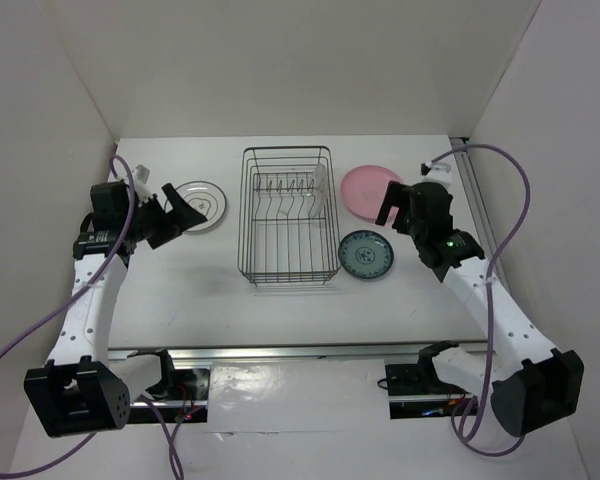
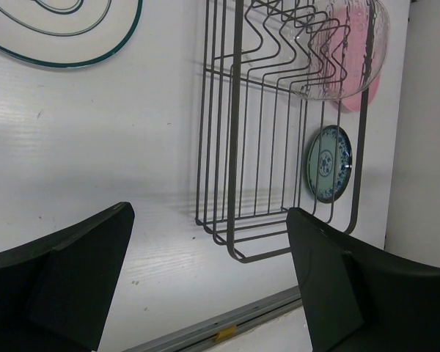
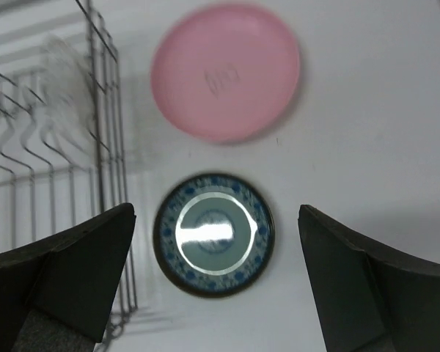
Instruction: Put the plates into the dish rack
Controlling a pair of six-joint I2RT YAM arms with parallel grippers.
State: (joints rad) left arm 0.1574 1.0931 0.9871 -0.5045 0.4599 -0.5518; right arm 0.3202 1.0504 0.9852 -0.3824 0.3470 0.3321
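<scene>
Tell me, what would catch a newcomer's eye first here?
The dark wire dish rack stands in the middle, with a clear glass dish propped in its far right corner. To its right lie a pink plate and a blue-green plate; a white ringed plate lies to its left.

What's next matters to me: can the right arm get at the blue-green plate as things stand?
Probably yes: the right gripper is open high up, beyond and to the right of the blue-green plate, with nothing between them.

The dish rack [image 2: 235,132] is thin dark metal wire with a dull sheen. The glass plate [image 2: 348,51] is clear. The pink plate [image 3: 226,72] is smooth and low-gloss. The blue-green plate [image 3: 213,235] is glazed and catches a bright glare. The bench [image 1: 180,290] is white and smooth, faintly speckled.
</scene>
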